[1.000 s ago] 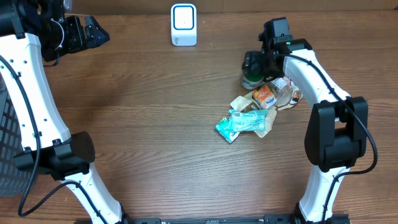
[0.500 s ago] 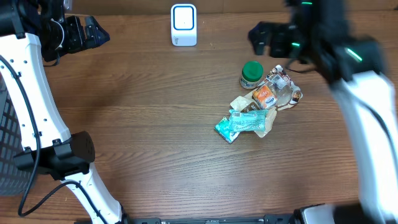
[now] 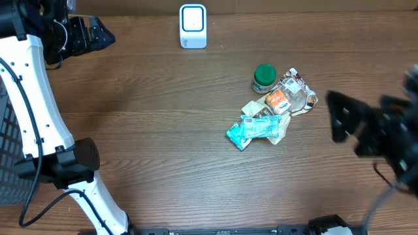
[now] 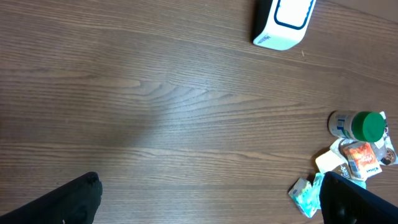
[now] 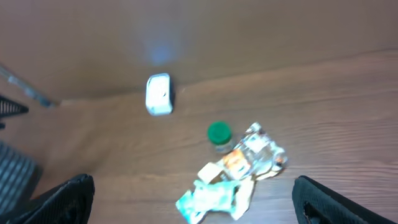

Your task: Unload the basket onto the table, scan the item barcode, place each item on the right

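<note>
A small heap of items lies right of the table's middle: a teal packet, an orange packet, a clear wrapper and a green-capped bottle. The white scanner with a blue ring stands at the back. My right gripper hangs open and blurred to the right of the heap, holding nothing. Its wrist view looks down on the teal packet, bottle and scanner. My left gripper is open at the far back left, with nothing in it.
A dark mesh basket sits at the left edge of the table. The left wrist view shows the scanner at the top and the bottle at the right, with bare wood between.
My right arm has left the green-capped bottle at the heap and swung up and away to the front right. The items stay where they were. The left arm has not moved.
</note>
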